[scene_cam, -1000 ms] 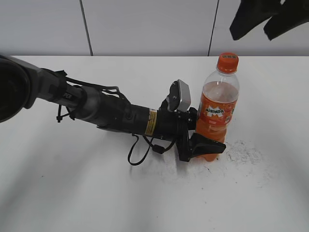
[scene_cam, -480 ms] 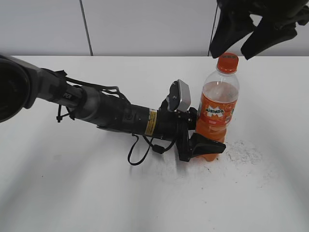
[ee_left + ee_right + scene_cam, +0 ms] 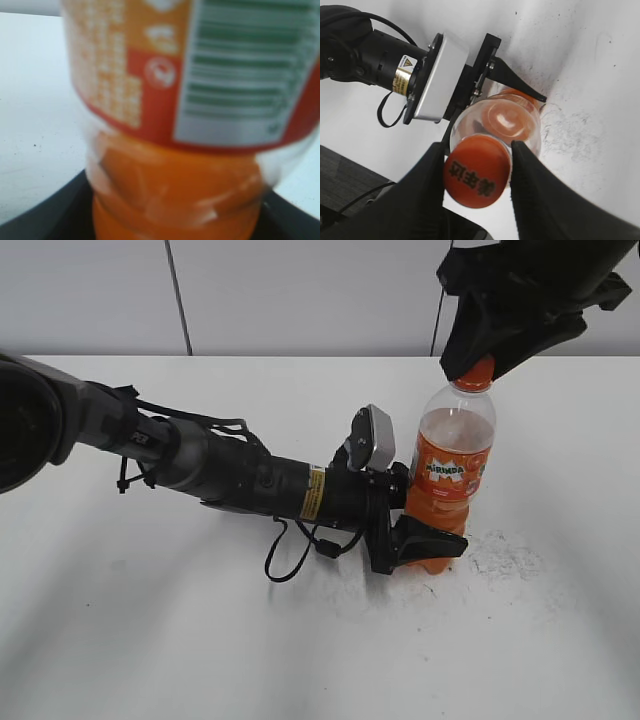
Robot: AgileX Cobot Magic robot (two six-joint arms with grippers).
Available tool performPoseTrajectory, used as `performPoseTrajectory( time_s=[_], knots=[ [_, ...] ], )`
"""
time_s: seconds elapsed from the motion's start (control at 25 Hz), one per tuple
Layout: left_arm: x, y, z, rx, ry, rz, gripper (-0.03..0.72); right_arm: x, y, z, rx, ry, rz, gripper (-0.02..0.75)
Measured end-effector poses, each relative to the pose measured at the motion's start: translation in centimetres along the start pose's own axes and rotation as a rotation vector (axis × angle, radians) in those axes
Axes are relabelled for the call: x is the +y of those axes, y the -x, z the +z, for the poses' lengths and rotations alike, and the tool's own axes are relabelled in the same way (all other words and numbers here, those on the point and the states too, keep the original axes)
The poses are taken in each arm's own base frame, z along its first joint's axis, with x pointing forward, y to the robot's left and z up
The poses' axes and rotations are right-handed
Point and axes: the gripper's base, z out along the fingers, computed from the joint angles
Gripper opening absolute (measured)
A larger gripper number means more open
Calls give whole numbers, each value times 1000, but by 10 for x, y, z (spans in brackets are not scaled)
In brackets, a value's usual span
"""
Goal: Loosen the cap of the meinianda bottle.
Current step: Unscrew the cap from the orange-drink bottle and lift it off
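Bottle: the meinianda bottle (image 3: 452, 475) is standing upright on the white table (image 3: 150, 640).
Left gripper (image 3: 425, 545): is clamping the bottle's base.
Right gripper (image 3: 477, 170): fingers are flanking the cap (image 3: 476, 178); contact unclear.

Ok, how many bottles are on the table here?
1. The meinianda bottle stands upright right of centre on the table, its base between the left gripper fingers and its cap between the right gripper fingers. Nothing suggests another hidden one.
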Motion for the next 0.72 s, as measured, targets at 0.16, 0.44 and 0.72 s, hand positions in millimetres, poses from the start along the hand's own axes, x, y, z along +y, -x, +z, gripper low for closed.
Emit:
performPoseTrajectory(
  time_s=[0.16,0.44,0.72],
  knots=[
    [1,0,0,3,6,-3,516,0,1,-1,-4,-7,-67,267],
    [0,0,0,7,0,4,515,1,0,-1,-3,3,-486,267],
    [0,0,0,13,-6,9,515,2,0,-1,-3,11,-831,267]
  ],
)
